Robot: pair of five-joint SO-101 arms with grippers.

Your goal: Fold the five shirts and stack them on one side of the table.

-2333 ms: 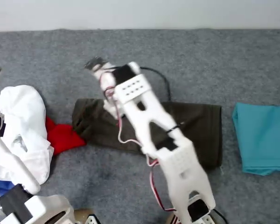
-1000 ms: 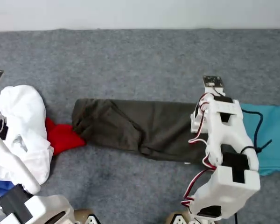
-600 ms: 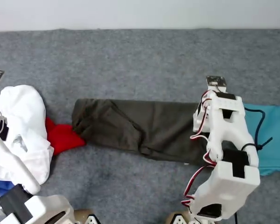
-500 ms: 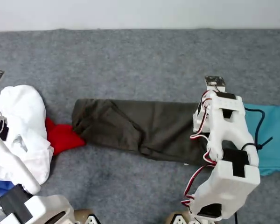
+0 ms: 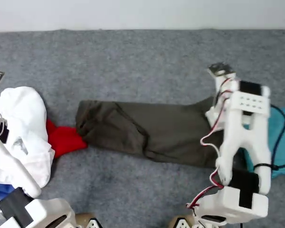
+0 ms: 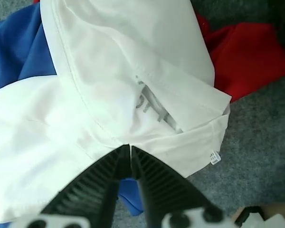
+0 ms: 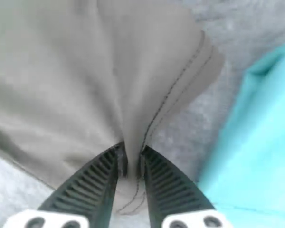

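Right gripper (image 7: 131, 156) is clamped on the olive shirt (image 7: 61, 76), and the pinch is right at the stitched hem, so it's holding a corner and not much else. In the high view that end is pulled up off the table (image 5: 147, 61) while the rest lies in a long flat strip across the middle. The far end is touching the red shirt (image 5: 64, 140).

My read is that this is a fold in progress, with the held end going over onto the strip. Some tips for doing it well:

- The grip is thin, so move slow and don't yank or the hem may slip out.
- Lift just enough that the cloth hangs free and doesn't drag and bunch up the layer under it.
- Carry it straight along the strip so the edges line up, then lay it down before letting go.
- The teal shirt (image 7: 261, 133) is just beside the held end, so swing away from it or you might snag it.

Left gripper (image 6: 130, 151) is over the pile on the other side with its jaws pressed together. The tips hover above the white shirt (image 6: 133, 57), not touching it. A blue shirt (image 6: 19, 52) is peeking out from under the white one.
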